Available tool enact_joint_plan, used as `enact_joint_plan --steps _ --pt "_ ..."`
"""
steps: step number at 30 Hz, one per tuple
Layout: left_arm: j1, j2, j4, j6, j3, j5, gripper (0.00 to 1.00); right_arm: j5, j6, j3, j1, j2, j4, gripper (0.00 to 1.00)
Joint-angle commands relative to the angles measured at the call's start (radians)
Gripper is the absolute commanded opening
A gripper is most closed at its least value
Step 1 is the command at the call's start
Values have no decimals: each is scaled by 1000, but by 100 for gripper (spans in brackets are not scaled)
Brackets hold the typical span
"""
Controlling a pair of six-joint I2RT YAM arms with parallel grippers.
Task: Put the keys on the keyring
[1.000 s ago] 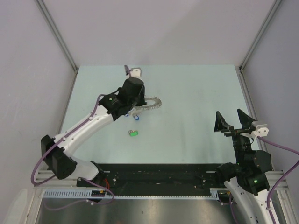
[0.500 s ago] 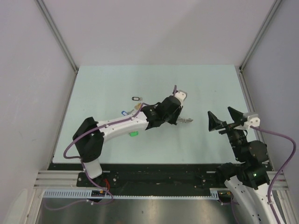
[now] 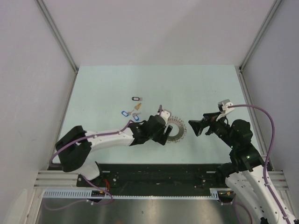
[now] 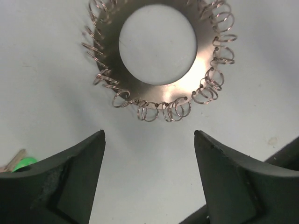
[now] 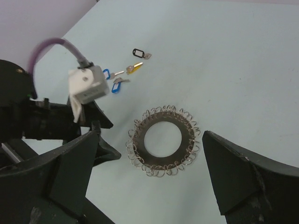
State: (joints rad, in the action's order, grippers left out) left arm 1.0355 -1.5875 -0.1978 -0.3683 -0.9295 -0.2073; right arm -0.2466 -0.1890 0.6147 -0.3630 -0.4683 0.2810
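I can read no lettering, brand or number from here. The tiny metal keys with oblong plastic tags [image 5: 135, 68] are too small to show print, and the white square box [image 5: 86, 84] on the left wrist looks plain.

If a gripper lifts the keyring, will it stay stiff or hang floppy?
The flat metal keyring will probably stay stiff. Its small wire loops look loose, so they may swing or snag. It lies flat on the table, so gripping its edge may be hard.

Flat on the bench [image 3: 93, 88], between left pincer [image 3: 166, 133] and right pincer [image 3: 197, 126]: keyring [image 3: 183, 132]; farther back, loose keys [image 3: 134, 110].
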Motion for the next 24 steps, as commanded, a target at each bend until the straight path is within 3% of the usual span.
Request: enact_joint_plan --steps 1,5,10,14,17,24 --pt "0 164 58 -20 35 -70 83 -68 -6 36 -4 -27 -2 100" --pt "-21 296 5 -24 46 -98 100 -77 -27 57 -4 -160 9 100" --pt "-158 486 -106 -40 31 -60 100 -54 -50 134 -30 -378 96 100" --pt "-374 566 -221 -29 -26 43 100 216 -53 192 -250 -525 133 100" --pt "-480 598 -253 21 -60 77 100 406 -165 223 -390 -639 135 98" --pt "-528 638 -203 80 20 -41 100 650 -404 341 -609 -877 185 79"
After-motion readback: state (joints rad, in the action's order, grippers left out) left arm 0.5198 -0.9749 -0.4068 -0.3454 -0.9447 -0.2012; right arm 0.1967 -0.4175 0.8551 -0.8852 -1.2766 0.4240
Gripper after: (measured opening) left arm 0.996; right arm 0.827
